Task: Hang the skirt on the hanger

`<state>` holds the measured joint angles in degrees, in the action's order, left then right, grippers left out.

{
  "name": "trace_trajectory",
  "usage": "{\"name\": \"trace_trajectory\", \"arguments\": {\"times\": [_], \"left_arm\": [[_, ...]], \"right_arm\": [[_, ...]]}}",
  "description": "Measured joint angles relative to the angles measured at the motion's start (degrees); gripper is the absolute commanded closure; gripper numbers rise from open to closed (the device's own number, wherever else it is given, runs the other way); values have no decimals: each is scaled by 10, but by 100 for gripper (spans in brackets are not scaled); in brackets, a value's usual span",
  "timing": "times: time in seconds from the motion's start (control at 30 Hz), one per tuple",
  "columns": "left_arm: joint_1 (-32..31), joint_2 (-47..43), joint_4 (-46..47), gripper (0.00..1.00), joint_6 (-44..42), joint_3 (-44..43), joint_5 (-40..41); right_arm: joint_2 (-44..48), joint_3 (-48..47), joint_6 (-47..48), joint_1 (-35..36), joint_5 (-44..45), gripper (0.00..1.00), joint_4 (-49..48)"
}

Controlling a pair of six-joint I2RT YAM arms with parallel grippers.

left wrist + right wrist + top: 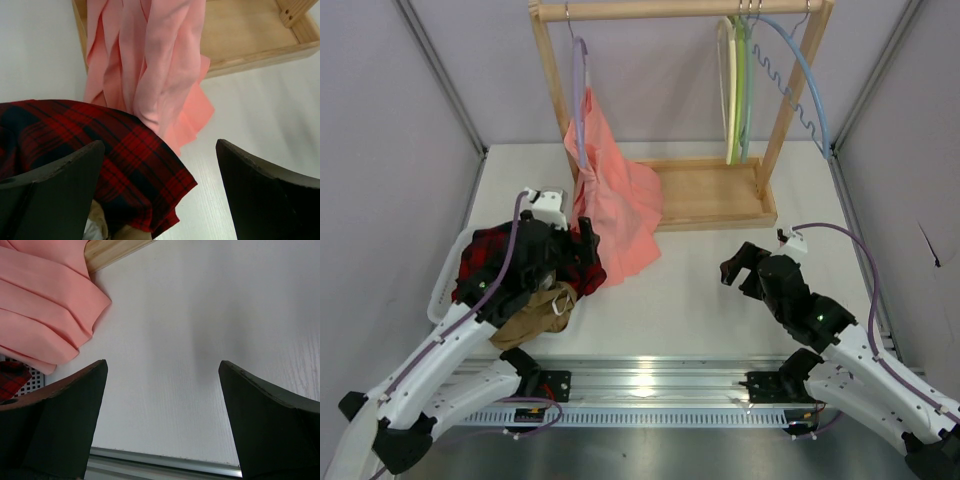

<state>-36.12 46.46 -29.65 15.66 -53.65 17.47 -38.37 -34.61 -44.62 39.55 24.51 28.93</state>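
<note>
The left hand [160,147] is spread wide and holds nothing. It hovers over a red plaid garment [75,135] at the near left, just beside the lower folds of the skirt [615,205]. The right hand [162,367] is also wide and empty above the bare tabletop [200,315], apart from the cloth. The skirt hangs from the hanger [579,90] at the far left of the wooden rack [720,200], with its hem resting on the tabletop. The hanging step does not look done yet. The next move probably calls for reaching the left arm up to the rack by the skirt's hanger. I cannot tell how securely the waistband sits.
</note>
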Motion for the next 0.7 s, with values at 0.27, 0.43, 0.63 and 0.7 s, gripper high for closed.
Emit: {"name": "trace_trajectory", "arguments": {"times": [0.27,0.43,0.63,0.7], "left_arm": [[3,91,150,1,30,35,19],[14,176,230,3,42,37,30],[30,260,294,11,60,37,26],[33,284,311,16,69,35,16]], "right_arm": [[-9,0,-4,0,0,1,0],[-8,0,-1,0,1,1,2],[-9,0,5,-5,2,1,4],[-12,0,7,-7,0,1,3]]}}
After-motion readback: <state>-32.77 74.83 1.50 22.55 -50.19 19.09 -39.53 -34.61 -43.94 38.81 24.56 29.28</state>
